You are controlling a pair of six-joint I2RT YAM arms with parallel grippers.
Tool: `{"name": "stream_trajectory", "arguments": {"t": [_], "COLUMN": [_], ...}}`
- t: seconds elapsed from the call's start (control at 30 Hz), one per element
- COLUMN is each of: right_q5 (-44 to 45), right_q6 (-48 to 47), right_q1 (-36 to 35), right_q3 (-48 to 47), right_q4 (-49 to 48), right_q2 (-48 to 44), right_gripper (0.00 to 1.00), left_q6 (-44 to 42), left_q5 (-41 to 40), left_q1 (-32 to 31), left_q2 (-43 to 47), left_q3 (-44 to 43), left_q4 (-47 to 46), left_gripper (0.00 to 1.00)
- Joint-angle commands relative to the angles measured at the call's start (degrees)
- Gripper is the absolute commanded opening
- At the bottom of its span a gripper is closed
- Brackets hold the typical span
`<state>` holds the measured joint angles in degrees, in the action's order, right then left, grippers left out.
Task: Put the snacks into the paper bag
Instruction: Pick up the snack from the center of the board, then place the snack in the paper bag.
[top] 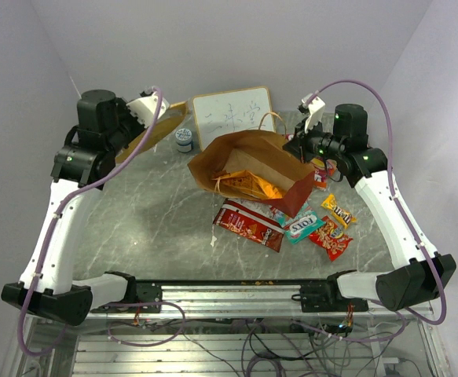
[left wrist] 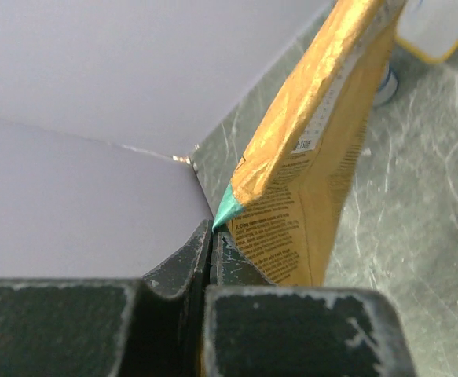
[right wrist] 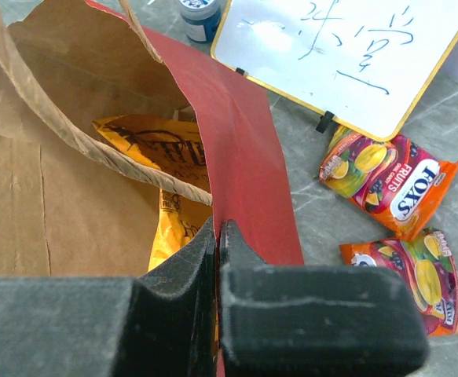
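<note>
Holding: left gripper (left wrist: 213, 236) pinched on orange packet (left wrist: 315, 157) corner
right gripper (right wrist: 218, 236): clamped on paper bag (right wrist: 244, 157) rim
heading: paper bag's frame-right of orange packet

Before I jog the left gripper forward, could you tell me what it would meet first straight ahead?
Beyond the packet that the left gripper holds, probably the wall, near the corner at the table's edge; depth is unclear.

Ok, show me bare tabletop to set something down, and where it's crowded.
Bare: the wide marble stretch between the left arm and the paper bag, down to the near rail. Crowded: right of the long red chip bag, where packets cluster by the bag's mouth.
</note>
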<state>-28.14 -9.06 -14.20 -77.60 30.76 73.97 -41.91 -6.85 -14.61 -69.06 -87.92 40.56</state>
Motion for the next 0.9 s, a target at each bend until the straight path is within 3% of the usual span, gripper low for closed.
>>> {"name": "stream_trajectory", "arguments": {"t": [0.0,0.2,0.37,0.6,0.73,0.87], "right_q5": [-2.7,-1.6,-1.2,-4.9,-5.4,-6.3], "right_q6": [-0.6,-1.0,-1.1,-1.5,-1.9,-2.3], "right_q1": [0.4,0.4,0.4,0.3,0.4,0.3], "right_q3": [-2.0,-2.4,-2.8,-4.3,-4.3,-4.3], "right_q4": [-1.8,-1.5,-1.1,0.3,0.7,1.2], "right_q2": [-0.2,0.3,1.1,2.3,2.1,1.7], "right_gripper": [0.0,0.0,0.0,0.0,0.0,0.0], "left_q6": [2.0,5.4,6.8,7.5,9.8,11.0], "left_q5": [7.9,16.3,27.9,40.4,41.3,36.3], "left_q1": [-0.2,-0.2,-0.2,-0.6,-3.3,-9.1], "left_q2": [0.6,0.2,-0.5,-3.3,-4.8,-5.9], "left_q3": [-8.6,-16.5,-21.0,-26.1,-27.5,-26.5], "left_q4": [-0.1,3.0,5.7,6.6,5.5,4.2], "left_gripper": [0.07,0.07,0.07,0.07,0.07,0.07]}}
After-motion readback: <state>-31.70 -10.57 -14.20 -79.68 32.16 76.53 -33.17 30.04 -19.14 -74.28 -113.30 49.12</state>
